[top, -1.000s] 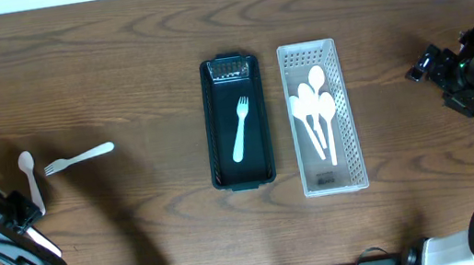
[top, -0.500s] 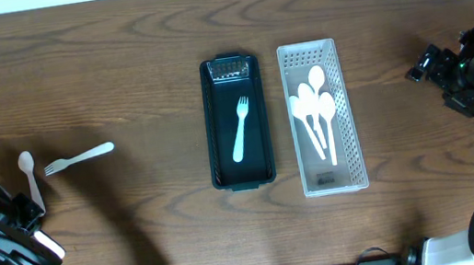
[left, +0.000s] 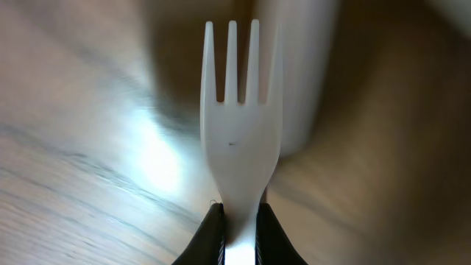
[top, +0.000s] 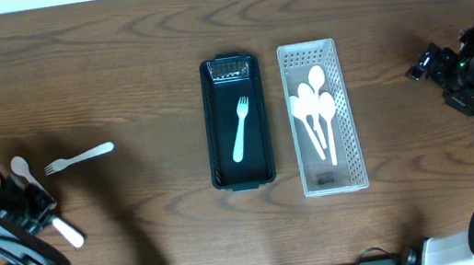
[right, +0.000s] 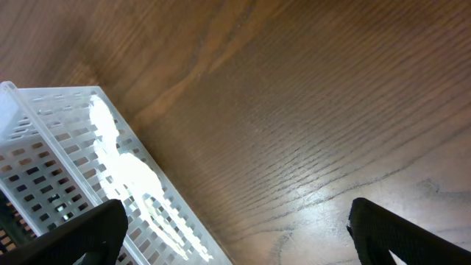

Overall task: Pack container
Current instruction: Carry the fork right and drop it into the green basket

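My left gripper [left: 235,221] is shut on the neck of a white plastic fork [left: 237,125], tines pointing away, above the wood table. In the overhead view this gripper [top: 30,194] is at the far left with the held fork [top: 18,167] lying slantwise; its head is hidden under the gripper there. A second white fork [top: 82,157] lies on the table just right of it. The dark green bin [top: 214,136] holds one fork [top: 241,132]. The white perforated basket [top: 346,117] holds several spoons [top: 313,108]. My right gripper [top: 428,68] is open and empty; in its wrist view [right: 235,235] it is over bare wood beside the basket [right: 44,162].
The two containers stand side by side at the table's middle. The table's far edge runs along the top of the overhead view. Both arm bases sit along the bottom edge.
My left gripper closed on the left fork and moved it a little to the right; the spoon beside it turned from nearly upright on the table to slanting down-right. The other fork and the right arm have not moved.
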Controlling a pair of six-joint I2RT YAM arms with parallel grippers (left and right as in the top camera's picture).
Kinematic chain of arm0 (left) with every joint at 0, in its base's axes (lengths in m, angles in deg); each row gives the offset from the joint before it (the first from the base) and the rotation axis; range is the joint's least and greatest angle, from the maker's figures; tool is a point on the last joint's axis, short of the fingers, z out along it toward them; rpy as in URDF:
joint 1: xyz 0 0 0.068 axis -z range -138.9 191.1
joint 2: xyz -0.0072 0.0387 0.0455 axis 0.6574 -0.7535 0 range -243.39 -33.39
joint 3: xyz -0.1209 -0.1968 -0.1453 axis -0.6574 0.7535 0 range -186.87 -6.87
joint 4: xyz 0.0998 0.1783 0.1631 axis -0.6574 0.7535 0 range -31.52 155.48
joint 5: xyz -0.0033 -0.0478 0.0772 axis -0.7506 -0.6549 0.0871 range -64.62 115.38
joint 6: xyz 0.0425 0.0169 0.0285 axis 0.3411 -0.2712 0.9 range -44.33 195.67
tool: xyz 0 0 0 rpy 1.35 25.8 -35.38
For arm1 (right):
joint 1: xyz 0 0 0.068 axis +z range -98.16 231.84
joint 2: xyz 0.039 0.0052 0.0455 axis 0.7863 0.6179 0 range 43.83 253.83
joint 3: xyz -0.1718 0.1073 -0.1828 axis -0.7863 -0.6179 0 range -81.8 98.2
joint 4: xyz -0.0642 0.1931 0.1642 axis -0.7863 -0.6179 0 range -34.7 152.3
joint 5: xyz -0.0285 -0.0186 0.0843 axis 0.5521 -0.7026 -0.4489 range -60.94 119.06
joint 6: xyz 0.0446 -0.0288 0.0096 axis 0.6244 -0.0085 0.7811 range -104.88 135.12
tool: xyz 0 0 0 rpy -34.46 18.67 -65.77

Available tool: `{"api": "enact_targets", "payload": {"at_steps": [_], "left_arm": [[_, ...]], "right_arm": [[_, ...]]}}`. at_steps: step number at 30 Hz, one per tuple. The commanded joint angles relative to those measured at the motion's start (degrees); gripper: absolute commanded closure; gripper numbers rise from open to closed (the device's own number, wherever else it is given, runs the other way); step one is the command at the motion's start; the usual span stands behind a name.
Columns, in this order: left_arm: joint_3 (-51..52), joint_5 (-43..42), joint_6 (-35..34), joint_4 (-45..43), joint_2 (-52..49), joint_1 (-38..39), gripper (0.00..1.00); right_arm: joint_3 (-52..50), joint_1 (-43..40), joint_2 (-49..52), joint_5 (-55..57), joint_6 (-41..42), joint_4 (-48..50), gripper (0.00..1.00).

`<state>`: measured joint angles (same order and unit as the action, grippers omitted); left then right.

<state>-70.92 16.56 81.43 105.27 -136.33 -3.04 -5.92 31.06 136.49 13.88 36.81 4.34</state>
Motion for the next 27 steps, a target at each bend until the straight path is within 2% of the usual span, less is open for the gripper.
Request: {"api": "enact_targets", "payload": {"at_steps": [1,4,9,15,22,27], "left_arm": [[-2.2,-5.7,0.2,0.8,9.9,5.9,0.94],[-2.3,-6.0,0.2,0.8,17.4,13.7,0.94],[-2.3,-5.9,0.2,-1.2,26.8,32.2,0.94],[-2.0,-3.4,0.2,-6.1,25.3,50.6,0.94],[-2.0,-2.7,-4.7,-10.6,16.7,61.2,0.94],[-2.0,-2.7,-6.5,-14.4,15.5,66.4,0.94]], "right_arm": [[-0.3,-0.2,0.2,-0.8,-0.7,0.1,0.01],[-0.3,-0.2,0.2,-0.8,-0.7,0.4,0.01],[-0.3,-0.2,0.2,-0.8,-0.7,0.5,0.01],[-0.3,-0.2,0.2,-1.0,-0.7,1.0,0.01],[-0.3,-0.2,0.2,-1.4,-0.7,0.9,0.01],[-0.3,-0.2,0.2,-1.8,-0.7,0.7,0.01]]}}
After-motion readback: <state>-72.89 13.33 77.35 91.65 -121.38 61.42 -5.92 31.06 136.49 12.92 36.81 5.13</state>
